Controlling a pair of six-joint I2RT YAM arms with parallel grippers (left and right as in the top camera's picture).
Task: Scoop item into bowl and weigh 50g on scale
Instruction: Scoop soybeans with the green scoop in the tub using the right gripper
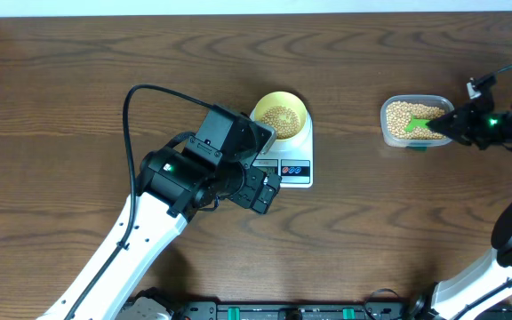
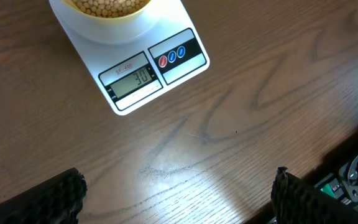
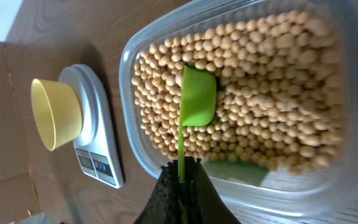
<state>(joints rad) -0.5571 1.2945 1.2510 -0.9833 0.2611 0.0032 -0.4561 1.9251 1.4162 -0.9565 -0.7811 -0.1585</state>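
The pale yellow bowl (image 1: 280, 115) holds beans (image 1: 279, 116) and stands on the white scale (image 1: 293, 167). In the left wrist view the scale's display (image 2: 133, 79) reads about 30, with the bowl (image 2: 107, 9) at the top edge. My left gripper (image 1: 262, 189) is open and empty, just left of the scale's front; its fingertips (image 2: 178, 196) sit wide apart over bare wood. My right gripper (image 1: 452, 124) is shut on the handle of a green scoop (image 3: 197, 97), whose empty cup lies on the beans (image 3: 272, 93) in the clear tub (image 1: 412, 120).
The bowl (image 3: 56, 112) and scale (image 3: 95, 140) show in the right wrist view to the left of the tub (image 3: 143, 153). A cable (image 1: 130, 133) loops over the left arm. Dark equipment (image 2: 356, 174) lies past the table's front edge.
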